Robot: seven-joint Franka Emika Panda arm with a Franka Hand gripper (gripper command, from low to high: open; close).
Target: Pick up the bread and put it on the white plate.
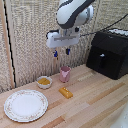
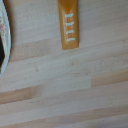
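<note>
Gripper (image 1: 61, 51) hangs high above the bread (image 1: 65, 92), fingers pointing down and apart, holding nothing.

You see a pale wooden table (image 1: 95, 102) of matt planks, a glossy white plate (image 1: 26, 105), smooth golden bread (image 1: 65, 92) and a matt black plastic appliance (image 1: 108, 52).

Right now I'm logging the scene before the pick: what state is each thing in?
gripper: open, empty, raised above the table
bread: lying flat on the table, ungrasped
white plate: empty
small white bowl: holds yellow-orange contents
pink cup: upright
</note>
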